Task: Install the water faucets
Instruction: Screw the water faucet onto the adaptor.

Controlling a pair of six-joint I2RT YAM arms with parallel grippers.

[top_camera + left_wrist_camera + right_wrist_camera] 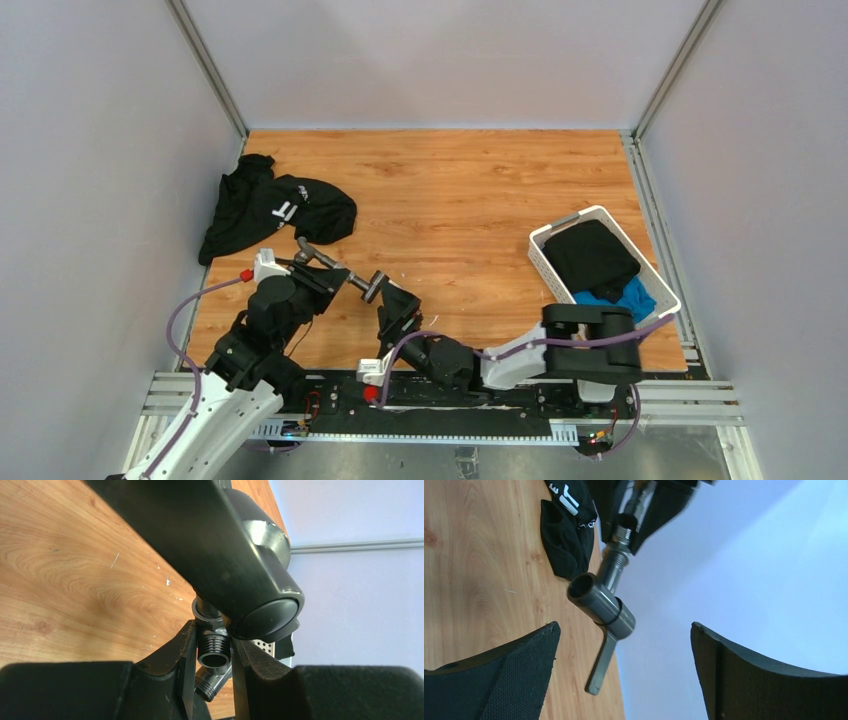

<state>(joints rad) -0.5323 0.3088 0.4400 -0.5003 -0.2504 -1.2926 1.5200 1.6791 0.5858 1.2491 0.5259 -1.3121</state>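
the water faucet [601,609] is dark-grey brushed metal: a short smooth cylinder with a hollow open end, a flat thin lever handle [600,667] hanging from it, and a ribbed threaded stem [617,562] running out of its side. it is off the table, held in the air over the near left part of the wood-grain table [470,200], between the two arms.

the left gripper [213,646] is clamped tight on the faucet's far end. its matte black fingers [182,655] press on either side of a threaded pipe stub whose round mouth faces the left wrist camera. a second threaded stub [207,685] shows just below it. from above, the left arm reaches forward and to the right, with the faucet [318,255] lying slantwise across its jaws.

the right gripper [624,627] stands wide apart. its curved, finely textured pads [499,677] are well clear of the metal on both sides and touch nothing. the right arm is folded low along the near edge, its wrist turned left, so the gripper [392,298] sits just beside the faucet's round end.

a crumpled black garment [270,205] with white lettering lies at the table's left. a white slotted basket [545,255] at the right holds dark and blue cloth.
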